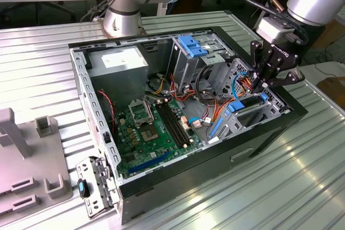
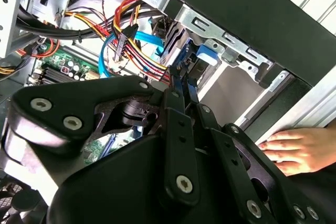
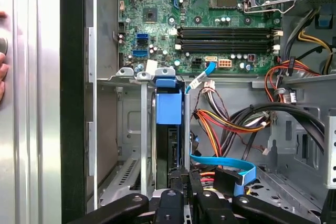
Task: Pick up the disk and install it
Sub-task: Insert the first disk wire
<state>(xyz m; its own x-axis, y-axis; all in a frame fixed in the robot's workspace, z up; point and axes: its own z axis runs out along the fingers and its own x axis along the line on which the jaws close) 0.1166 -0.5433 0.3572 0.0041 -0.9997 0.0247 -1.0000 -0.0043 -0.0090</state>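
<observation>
The disk (image 1: 237, 106) stands on edge in a drive bay at the case's front corner, on the exterior view's right. Its bright blue carrier (image 3: 168, 106) sits between the bay's metal rails, and the blue carrier (image 2: 205, 56) also appears past my fingertips in the second wrist view. My gripper (image 1: 262, 85) hangs over the end of the bay farthest from the motherboard. Its black fingers (image 3: 176, 179) are drawn close together, with the gripper (image 2: 182, 77) tips right at the disk's near edge. The frames do not show whether the tips touch it.
The open computer case (image 1: 81, 79) lies on a ribbed metal table. Inside are a green motherboard (image 3: 210, 19), a power supply (image 1: 118, 60), cable bundles (image 3: 226, 121) and another blue carrier (image 1: 191, 44). A hand (image 2: 289, 150) rests on the table beside the case. A grey fixture (image 1: 27, 160) stands at the exterior view's left.
</observation>
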